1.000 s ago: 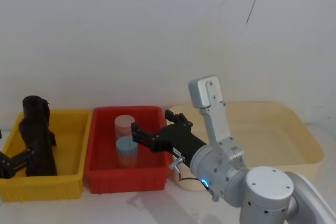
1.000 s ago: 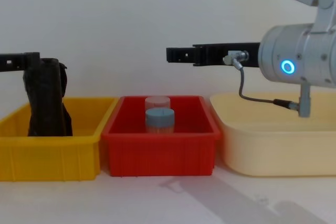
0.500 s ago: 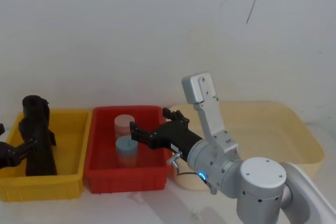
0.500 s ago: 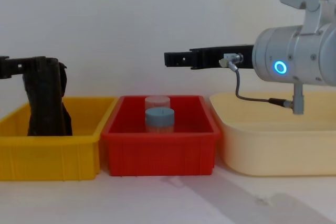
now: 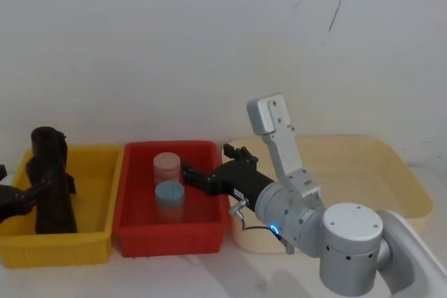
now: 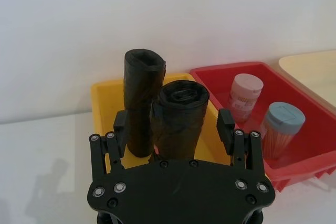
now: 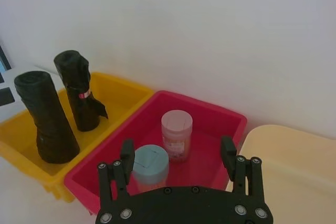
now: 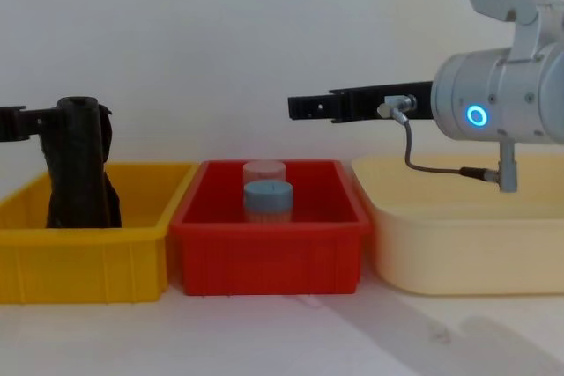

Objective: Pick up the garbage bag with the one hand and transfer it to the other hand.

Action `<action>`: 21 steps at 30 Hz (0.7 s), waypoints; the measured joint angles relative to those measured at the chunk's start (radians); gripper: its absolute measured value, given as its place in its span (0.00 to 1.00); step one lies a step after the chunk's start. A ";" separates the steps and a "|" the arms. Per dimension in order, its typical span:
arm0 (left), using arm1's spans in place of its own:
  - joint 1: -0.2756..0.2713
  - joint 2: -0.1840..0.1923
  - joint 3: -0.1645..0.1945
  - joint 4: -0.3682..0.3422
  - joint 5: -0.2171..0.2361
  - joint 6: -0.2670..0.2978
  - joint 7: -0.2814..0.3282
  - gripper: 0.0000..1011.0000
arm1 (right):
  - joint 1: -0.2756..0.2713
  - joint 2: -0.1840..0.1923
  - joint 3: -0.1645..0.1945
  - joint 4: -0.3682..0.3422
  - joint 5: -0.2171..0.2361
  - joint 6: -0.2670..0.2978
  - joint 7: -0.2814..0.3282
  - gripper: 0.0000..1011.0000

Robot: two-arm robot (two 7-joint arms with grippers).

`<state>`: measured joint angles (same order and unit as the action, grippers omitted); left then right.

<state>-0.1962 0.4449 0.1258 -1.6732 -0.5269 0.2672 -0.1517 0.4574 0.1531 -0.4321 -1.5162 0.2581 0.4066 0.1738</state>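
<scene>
Jaws of the left black pincer (image 6: 173,120) stood released just short of the soft black rolled garbage bag (image 6: 180,100); right black pincer (image 7: 177,151) hung released, centre frame.

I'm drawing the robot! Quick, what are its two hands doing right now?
Left gripper: open, jaws just short of the garbage bag.
Right gripper: open, empty.

Open air above red bin (image 5: 133,232) (jars (image 5: 170,197) sit low); taller black roll (image 6: 140,103) crowds garbage bag (image 6: 178,119).
</scene>
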 joint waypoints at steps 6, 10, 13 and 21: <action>-0.034 -0.014 0.012 0.041 0.005 0.008 -0.003 0.99 | 0.007 -0.002 0.006 0.015 -0.003 0.011 0.003 0.99; -0.062 -0.022 0.023 0.072 0.010 0.016 -0.015 0.99 | 0.009 -0.003 0.010 0.022 -0.004 0.016 0.006 0.99; -0.080 -0.026 0.033 0.093 0.015 0.023 -0.023 0.99 | 0.010 -0.005 0.014 0.028 -0.005 0.021 0.008 0.99; -0.124 -0.032 0.058 0.140 0.034 0.046 -0.041 0.99 | 0.012 -0.008 0.019 0.039 -0.005 0.034 0.019 0.99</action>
<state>-0.3206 0.4133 0.1839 -1.5329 -0.4925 0.3133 -0.1926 0.4689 0.1455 -0.4133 -1.4769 0.2529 0.4404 0.1929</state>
